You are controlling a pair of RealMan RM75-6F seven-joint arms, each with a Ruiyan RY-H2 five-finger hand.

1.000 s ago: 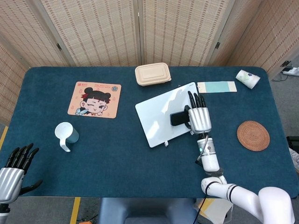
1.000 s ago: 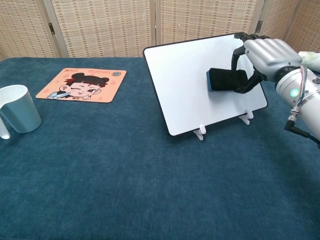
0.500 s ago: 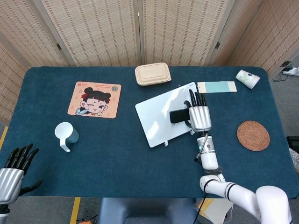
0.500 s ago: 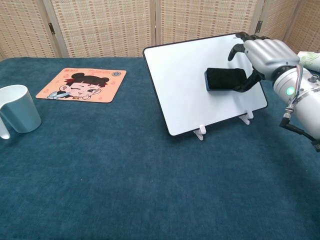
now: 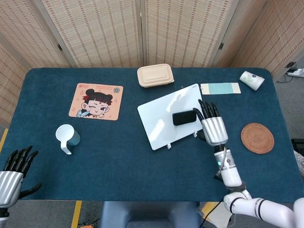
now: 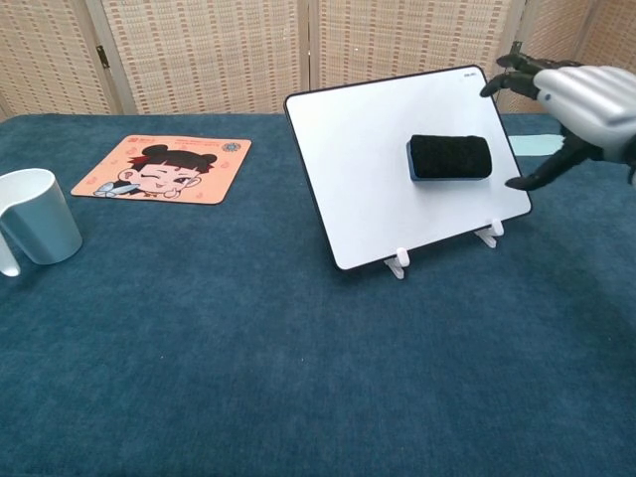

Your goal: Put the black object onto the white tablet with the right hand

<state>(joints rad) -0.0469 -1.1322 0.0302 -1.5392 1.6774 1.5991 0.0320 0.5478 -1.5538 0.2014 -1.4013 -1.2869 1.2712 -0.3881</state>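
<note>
Woven screens back a dark blue table (image 5: pixel 142 156), and at frame centre the black object (image 5: pixel 184 118) lies on the white tablet (image 5: pixel 159 118), long axis running left to right. Just right of it the right hand (image 5: pixel 213 127) hovers with fingers spread, holding nothing and clear of the object in the chest view (image 6: pixel 586 99). The left hand (image 5: pixel 13 172), also spread and empty, sits far off at lower left. A lidded container (image 5: pixel 155 75) above, a coaster (image 5: pixel 257 137) to the right and a mug (image 5: pixel 67 137) at left stand well clear.
</note>
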